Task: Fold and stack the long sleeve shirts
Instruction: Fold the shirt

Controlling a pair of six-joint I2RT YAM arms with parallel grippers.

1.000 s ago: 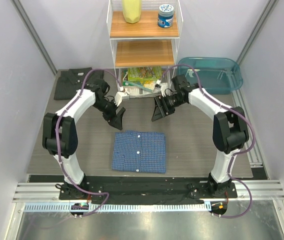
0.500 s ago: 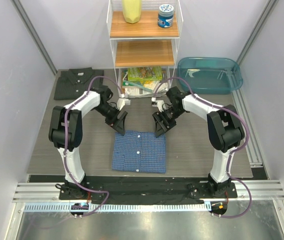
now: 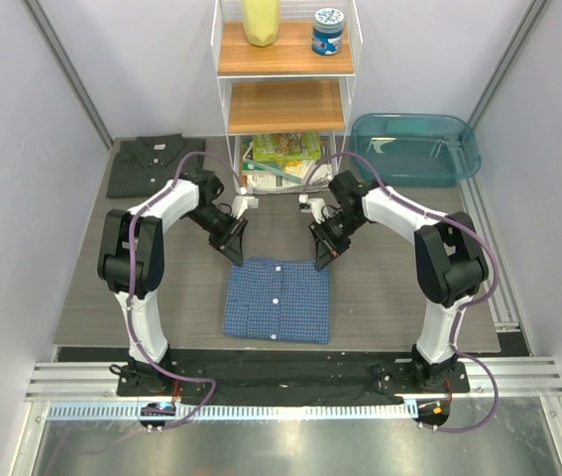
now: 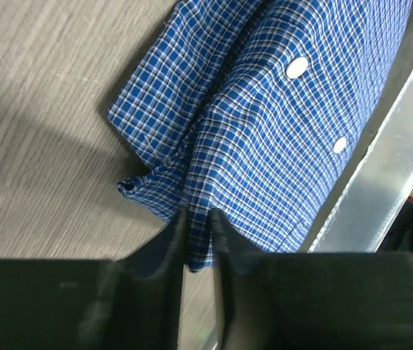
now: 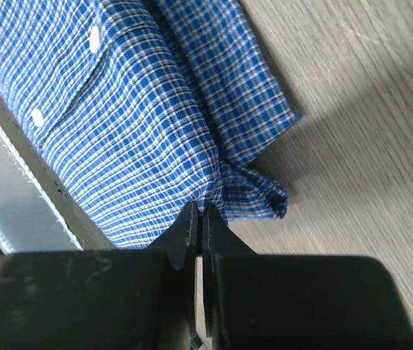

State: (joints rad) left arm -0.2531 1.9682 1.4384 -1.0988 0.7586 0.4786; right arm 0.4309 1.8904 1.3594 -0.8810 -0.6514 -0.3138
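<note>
The blue checked shirt (image 3: 277, 299) lies folded into a rectangle in the middle of the table. My left gripper (image 3: 233, 256) pinches its far left corner, and the checked cloth (image 4: 264, 138) sits between the jaws of the left gripper (image 4: 197, 219). At the far right corner my right gripper (image 3: 318, 262) is shut on the shirt's edge, and the cloth (image 5: 140, 131) meets the tips of the right gripper (image 5: 201, 217). The dark charcoal shirt (image 3: 146, 164) lies folded at the far left of the table, apart from both grippers.
A white wire shelf unit (image 3: 282, 94) stands at the back centre, with packets on its lowest level just behind the grippers. A teal plastic tub (image 3: 421, 147) sits at the back right. Metal rails (image 3: 300, 382) run along the near edge.
Both grippers came down from above the table to the blue shirt's far corners, then shut on the cloth. The shirt has shifted only slightly.
</note>
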